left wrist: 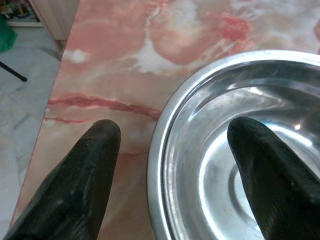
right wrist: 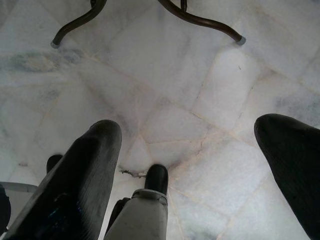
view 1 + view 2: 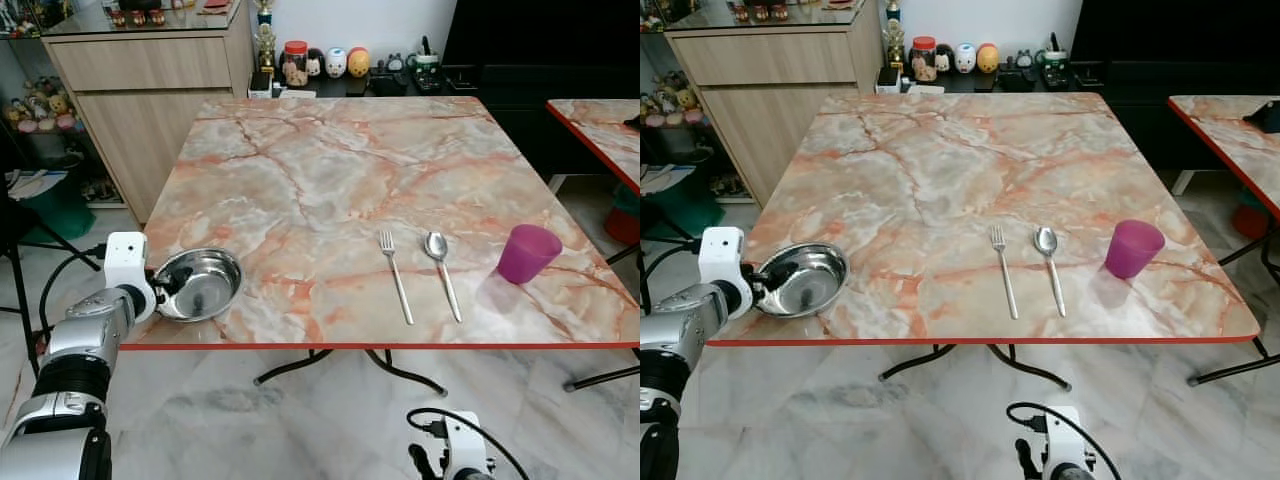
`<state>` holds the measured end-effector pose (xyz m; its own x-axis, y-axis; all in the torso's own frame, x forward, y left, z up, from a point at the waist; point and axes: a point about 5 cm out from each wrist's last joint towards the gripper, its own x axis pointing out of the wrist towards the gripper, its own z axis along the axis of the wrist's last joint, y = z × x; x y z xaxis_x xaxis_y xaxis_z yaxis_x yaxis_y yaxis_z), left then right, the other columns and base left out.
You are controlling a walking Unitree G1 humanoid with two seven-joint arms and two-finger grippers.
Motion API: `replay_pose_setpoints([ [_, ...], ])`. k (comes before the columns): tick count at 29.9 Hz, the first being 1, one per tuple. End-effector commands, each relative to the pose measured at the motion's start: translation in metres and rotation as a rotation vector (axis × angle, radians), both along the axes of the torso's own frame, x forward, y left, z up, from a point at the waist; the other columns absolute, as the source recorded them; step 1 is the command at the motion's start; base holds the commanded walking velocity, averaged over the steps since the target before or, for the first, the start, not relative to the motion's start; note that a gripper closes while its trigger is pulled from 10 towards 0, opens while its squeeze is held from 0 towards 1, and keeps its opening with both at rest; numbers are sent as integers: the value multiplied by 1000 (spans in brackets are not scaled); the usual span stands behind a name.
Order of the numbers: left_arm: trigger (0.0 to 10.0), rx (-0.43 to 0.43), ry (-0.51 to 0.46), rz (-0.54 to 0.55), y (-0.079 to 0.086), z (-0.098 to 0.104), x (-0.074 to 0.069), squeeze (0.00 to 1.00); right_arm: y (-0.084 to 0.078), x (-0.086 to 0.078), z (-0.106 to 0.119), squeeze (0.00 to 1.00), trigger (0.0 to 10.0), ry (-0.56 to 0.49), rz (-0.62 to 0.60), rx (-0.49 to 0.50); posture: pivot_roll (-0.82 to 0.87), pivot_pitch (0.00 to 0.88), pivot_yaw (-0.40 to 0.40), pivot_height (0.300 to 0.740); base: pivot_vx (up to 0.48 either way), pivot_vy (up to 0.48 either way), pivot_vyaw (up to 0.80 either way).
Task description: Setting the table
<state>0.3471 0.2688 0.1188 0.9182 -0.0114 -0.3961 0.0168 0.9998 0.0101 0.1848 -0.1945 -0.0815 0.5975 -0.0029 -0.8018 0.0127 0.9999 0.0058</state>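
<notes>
My left jaws straddle the rim of the steel bowl, one finger inside, one outside over the counter, with a gap at the rim, so not clamped. The bowl sits at the counter's near left corner, well apart from the fork, which lies just beside the spoon, with the purple cup beyond. Those three look placed; I judge the bowl remains to be positioned. My right jaws hang spread, empty, above the floor.
</notes>
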Motion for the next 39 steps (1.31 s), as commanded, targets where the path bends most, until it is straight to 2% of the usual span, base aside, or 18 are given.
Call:
replay_pose_setpoints([
  [1,10000,18,7,3,5,0,-3,0,-1,-1,0,0,10000,10,11,-6,6,0,-11,740,0,0,0],
  [5,10000,22,13,16,6,-2,-4,0,-1,-1,0,0,10000,10,11,-5,5,0,-11,740,0,0,0],
  [6,8431,31,14,17,7,-2,-4,0,-1,-1,0,0,10000,9,11,-5,5,0,-11,740,0,0,0],
  [7,2078,33,14,22,7,-2,-4,0,-1,-1,0,0,10000,9,11,-5,5,0,-11,740,0,0,0],
  [8,0,32,14,26,7,-2,-4,0,-1,-1,0,0,10000,9,11,-5,5,0,-11,740,0,0,0],
  [27,0,22,-4,63,10,0,-2,0,-1,-1,0,0,10000,9,15,-5,5,0,-10,740,0,0,0],
  [39,0,-5,-16,52,2,-1,0,0,-2,-1,0,0,10000,9,13,-7,7,0,-11,740,0,0,0],
])
